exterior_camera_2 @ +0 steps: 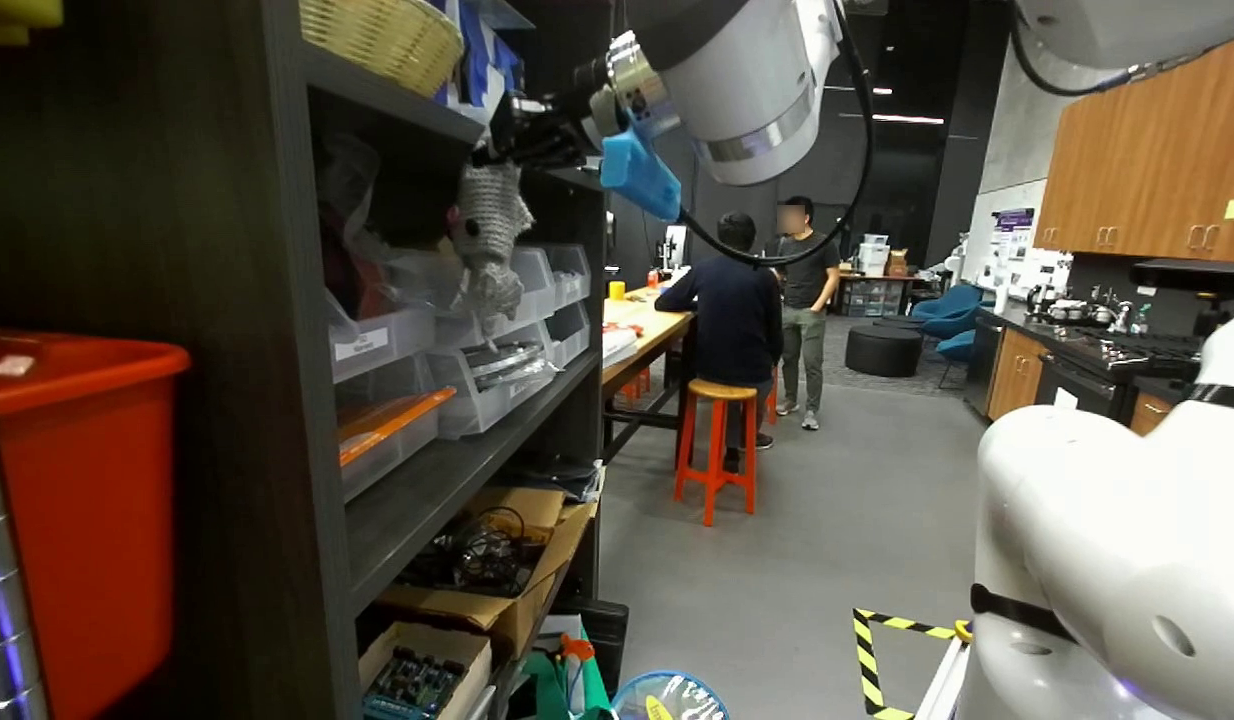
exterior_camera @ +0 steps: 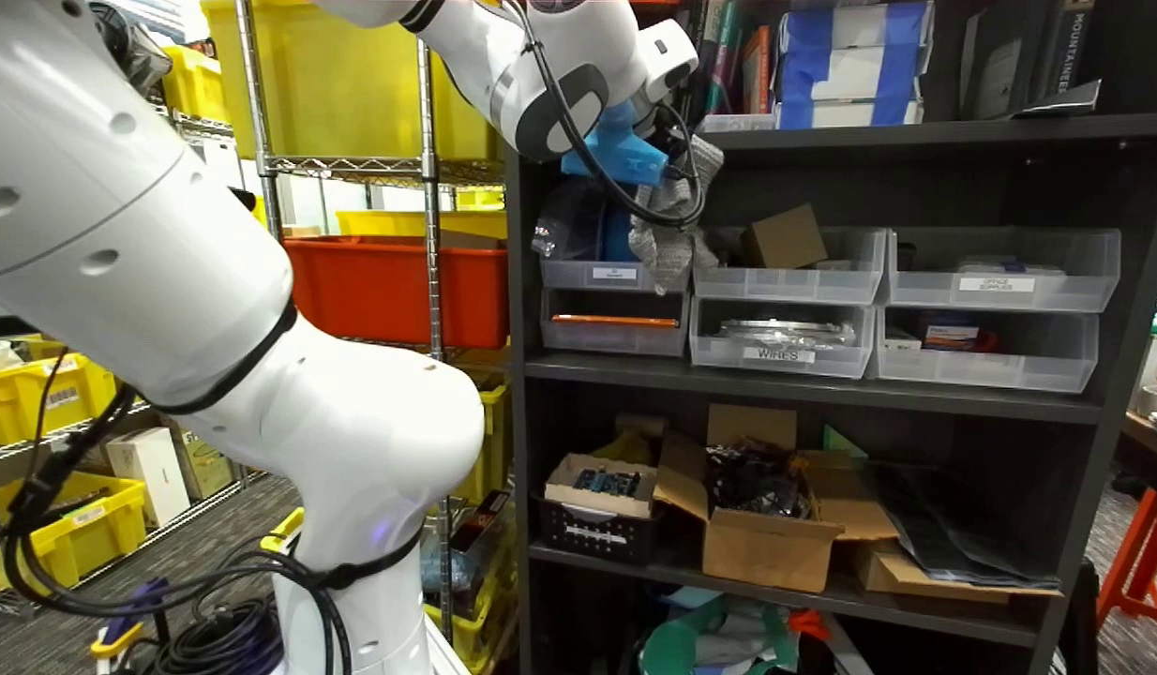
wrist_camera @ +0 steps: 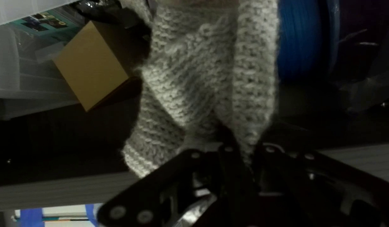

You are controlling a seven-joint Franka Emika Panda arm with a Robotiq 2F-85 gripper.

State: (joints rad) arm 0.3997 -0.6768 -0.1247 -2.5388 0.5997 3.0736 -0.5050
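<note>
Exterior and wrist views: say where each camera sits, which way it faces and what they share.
In an exterior view: camera beside the white arm, facing the dark shelf; the arm spans the left and top.
In an exterior view: camera near the shelf's end, looking along its front toward a stool; arm and claw show.
Wrist view: camera behind the claw, which enters at the bottom; faces the shelf, seen upside down.
All views show the gray knitted item; both exterior views share the red bin.
</note>
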